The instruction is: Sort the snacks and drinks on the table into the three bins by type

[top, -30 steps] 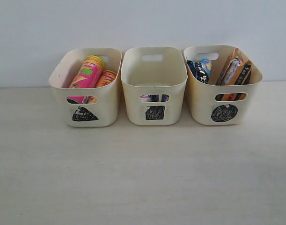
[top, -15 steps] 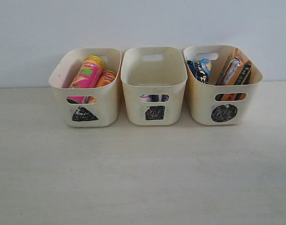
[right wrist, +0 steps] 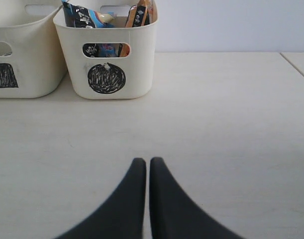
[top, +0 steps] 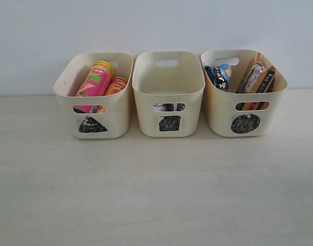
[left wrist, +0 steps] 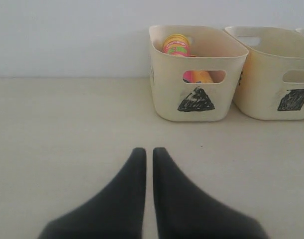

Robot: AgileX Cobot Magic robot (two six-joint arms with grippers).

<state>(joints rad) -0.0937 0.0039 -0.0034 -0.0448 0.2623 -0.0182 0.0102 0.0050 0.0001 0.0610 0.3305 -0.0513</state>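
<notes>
Three cream bins stand in a row at the back of the table (top: pixel 156 189). The triangle bin (top: pixel 93 124) holds the pink Lay's can (top: pixel 95 81) and the yellow can (top: pixel 116 85). Through the square bin's (top: pixel 169 123) handle slot I glimpse the drink cartons (top: pixel 169 107). The circle bin (top: pixel 245 123) holds the blue-black bag (top: pixel 216 77) and the orange bag (top: pixel 256 78). My left gripper (left wrist: pixel 149 150) is shut and empty above the table, well short of the triangle bin (left wrist: pixel 195 99). My right gripper (right wrist: pixel 148 161) is shut and empty, short of the circle bin (right wrist: pixel 106 78). Neither gripper shows in the exterior view.
A plain pale wall rises right behind the bins. The table's edge (right wrist: pixel 296 64) shows at the far side in the right wrist view. Bare tabletop stretches in front of the bins.
</notes>
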